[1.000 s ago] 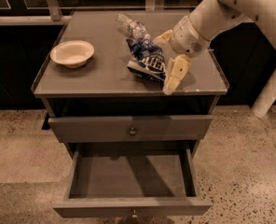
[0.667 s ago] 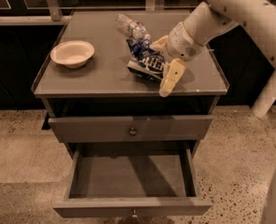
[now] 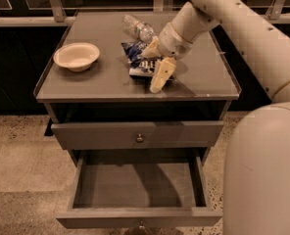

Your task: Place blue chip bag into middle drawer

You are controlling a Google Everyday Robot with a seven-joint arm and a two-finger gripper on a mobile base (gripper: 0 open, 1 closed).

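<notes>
The blue chip bag (image 3: 140, 62) lies on the cabinet top, right of centre, dark blue with white patches. My gripper (image 3: 151, 68) is right at it, coming in from the upper right. Its fingers are spread open; one pale finger (image 3: 160, 75) lies along the bag's right side and the other (image 3: 150, 48) is at the bag's far edge. The bag rests on the top and is not lifted. The middle drawer (image 3: 135, 187) is pulled open below, with a bare grey floor and a small knob at its front edge.
A clear plastic bottle (image 3: 138, 28) lies just behind the bag. A cream bowl (image 3: 76, 56) sits at the left of the cabinet top (image 3: 101, 82). The upper drawer (image 3: 137, 134) is shut. My arm's large white body (image 3: 262, 170) fills the lower right.
My gripper has moved left across the cabinet top, from beside the bag's right edge to over and around the bag. The bag has shifted a little left; the bottle, bowl and drawers have not moved.
</notes>
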